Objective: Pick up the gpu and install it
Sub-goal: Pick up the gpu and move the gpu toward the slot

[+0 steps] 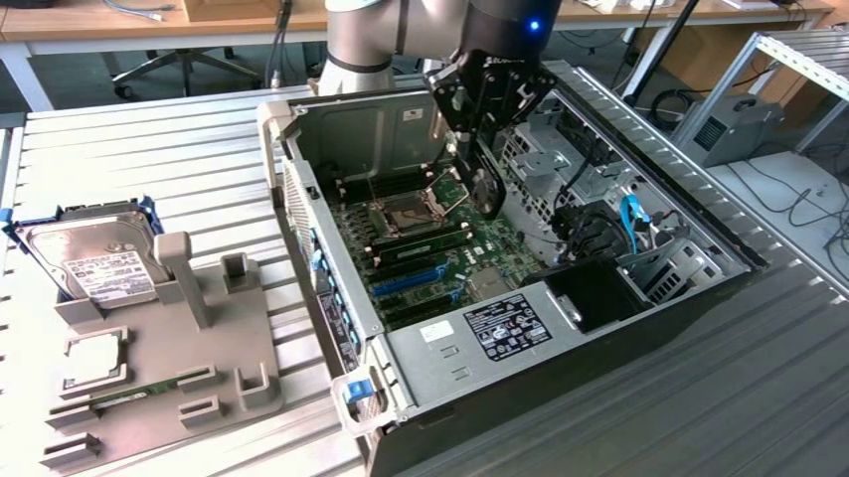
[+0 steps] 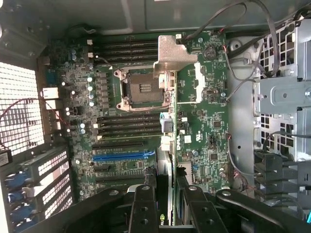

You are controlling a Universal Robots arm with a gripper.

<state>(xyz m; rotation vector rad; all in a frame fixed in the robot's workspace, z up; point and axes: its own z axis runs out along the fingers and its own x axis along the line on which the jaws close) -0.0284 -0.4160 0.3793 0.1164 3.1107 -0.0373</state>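
Observation:
My gripper (image 1: 480,147) hangs inside the open computer case (image 1: 308,214), shut on the gpu (image 1: 487,189). The card is held on edge above the green motherboard (image 1: 444,253), its black round fan facing the exterior view's left. In the wrist view the gpu (image 2: 167,141) shows edge-on, running out from between my two black fingers (image 2: 145,208). Its silver end bracket (image 2: 173,53) is at the far end, over the empty processor socket (image 2: 143,88). A blue expansion slot (image 2: 124,156) lies on the board just to one side of the card's edge.
Left of the case in the exterior view, a grey fixture (image 1: 179,363) carries a silver hard drive (image 1: 93,260), a square chip (image 1: 90,360) and a narrow green memory stick (image 1: 133,391). Black cables (image 2: 233,29) and metal drive cages (image 2: 284,97) crowd the case's other side.

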